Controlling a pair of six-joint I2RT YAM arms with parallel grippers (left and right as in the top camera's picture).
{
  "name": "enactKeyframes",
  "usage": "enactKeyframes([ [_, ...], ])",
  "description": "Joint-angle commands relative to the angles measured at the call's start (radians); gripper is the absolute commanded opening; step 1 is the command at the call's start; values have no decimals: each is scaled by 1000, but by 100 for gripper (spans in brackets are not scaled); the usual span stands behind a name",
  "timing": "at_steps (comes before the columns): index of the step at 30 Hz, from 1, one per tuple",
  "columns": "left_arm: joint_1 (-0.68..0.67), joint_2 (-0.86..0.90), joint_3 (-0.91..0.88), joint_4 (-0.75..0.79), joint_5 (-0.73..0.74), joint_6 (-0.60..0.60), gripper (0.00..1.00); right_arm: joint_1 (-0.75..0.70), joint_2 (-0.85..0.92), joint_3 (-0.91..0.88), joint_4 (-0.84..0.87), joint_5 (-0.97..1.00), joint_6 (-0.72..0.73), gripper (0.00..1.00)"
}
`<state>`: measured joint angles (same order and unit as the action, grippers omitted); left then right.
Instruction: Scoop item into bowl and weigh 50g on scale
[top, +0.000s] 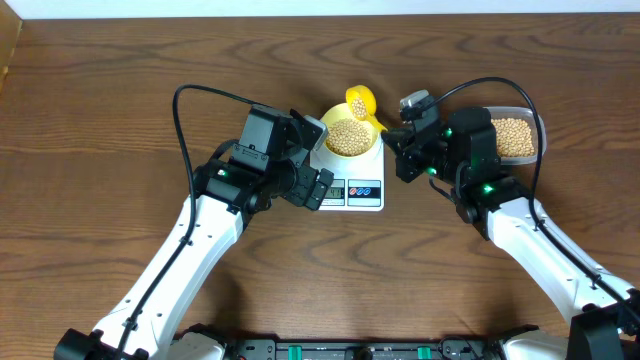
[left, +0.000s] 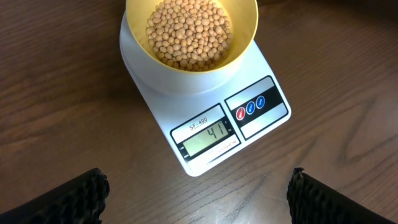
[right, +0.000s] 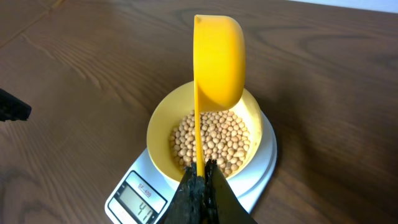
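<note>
Right gripper (right: 200, 177) clamps scoop (right: 217, 62); bowl (right: 160, 124) just ahead, apparently under scoop cup.

The bench (top: 100, 110) is matt grained wood, the scale (left: 160, 115) smooth white plastic, the scoop (right: 219, 59) above it glossy yellow plastic.

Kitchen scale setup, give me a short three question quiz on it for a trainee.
1. True or false: the white rectangular digital scale shows 50.
2. Which gripper holds the bright yellow long-handled plastic scoop?
3. The small round pale yellow bowl of small beige beans sits: A on the scale, B beside it, C under it.
Key: 1 false, it shows 41. 2 right gripper, shut on the handle. 3 A.
</note>
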<state>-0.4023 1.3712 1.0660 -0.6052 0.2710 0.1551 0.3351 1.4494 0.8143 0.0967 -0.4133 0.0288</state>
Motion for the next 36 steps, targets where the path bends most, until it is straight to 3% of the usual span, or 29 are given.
enactKeyframes([
  [1, 0, 5, -5, -3, -6, 9, 94, 7, 4, 8, 5, 4, -23, 1],
  [7, 0, 5, -5, -3, -6, 9, 94, 7, 4, 8, 4, -11, 74, 1],
  [12, 0, 5, -5, -3, -6, 9, 94, 23, 4, 8, -18, 12, -131, 1],
  [24, 0, 5, -5, -3, -6, 9, 94, 33, 4, 8, -14, 29, -167, 1],
  [36, 0, 5, -5, -3, -6, 9, 94, 32, 4, 8, -2, 45, -101, 1],
])
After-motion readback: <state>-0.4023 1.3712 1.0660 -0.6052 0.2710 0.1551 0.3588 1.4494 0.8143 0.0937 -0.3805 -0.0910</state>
